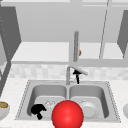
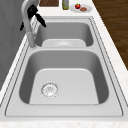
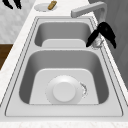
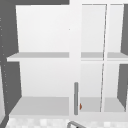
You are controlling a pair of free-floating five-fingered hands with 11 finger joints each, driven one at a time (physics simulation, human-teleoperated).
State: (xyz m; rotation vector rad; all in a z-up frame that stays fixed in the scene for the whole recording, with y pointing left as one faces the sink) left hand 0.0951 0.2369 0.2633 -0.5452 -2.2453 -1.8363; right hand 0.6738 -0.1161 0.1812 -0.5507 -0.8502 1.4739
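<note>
Plate (image 3: 64,92) in right side view – red ball (image 1: 67,115) in front

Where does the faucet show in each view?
Front view: faucet at centre, behind the basin divider.
Left side view: upper left.
Right side view: upper right.
Upper view: bottom edge, just right of centre.
Landmark: the right robot hand beside it in the front and side views.

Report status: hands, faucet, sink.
Right hand at the faucet, fingers spread open. Left hand low at the sink front. Plate in right basin.
</note>
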